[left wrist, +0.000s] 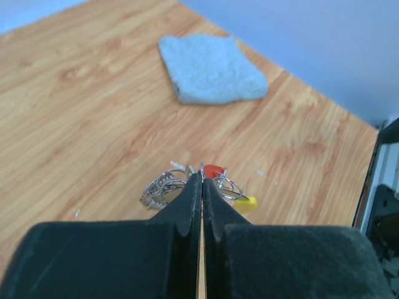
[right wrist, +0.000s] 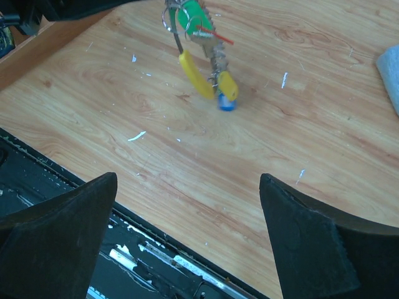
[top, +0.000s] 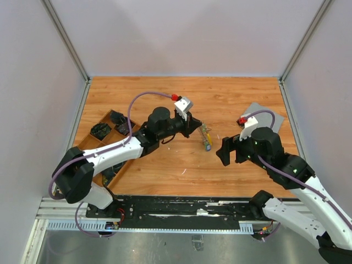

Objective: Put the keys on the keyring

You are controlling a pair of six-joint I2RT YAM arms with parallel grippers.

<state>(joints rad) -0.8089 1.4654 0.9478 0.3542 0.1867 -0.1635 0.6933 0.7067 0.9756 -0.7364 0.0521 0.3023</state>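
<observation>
My left gripper [top: 196,127] [left wrist: 201,177] is shut on the keyring [left wrist: 163,187], pinching the thin silver ring at its fingertips over the middle of the table. The keys [top: 207,138] dangle from it in a bunch. The left wrist view shows a red head [left wrist: 214,169] and a yellow head [left wrist: 248,202]. The right wrist view shows a green head [right wrist: 190,15], yellow heads [right wrist: 196,75] and a blue head [right wrist: 225,103] lowest, close to the wood; I cannot tell if it touches. My right gripper [top: 224,151] [right wrist: 187,184] is open and empty, a short way right of the bunch.
A grey cloth square [top: 264,116] [left wrist: 211,68] lies at the back right. A wooden compartment tray [top: 104,137] with dark small parts stands at the left. A black rail [top: 181,206] runs along the table's near edge. White walls enclose the table.
</observation>
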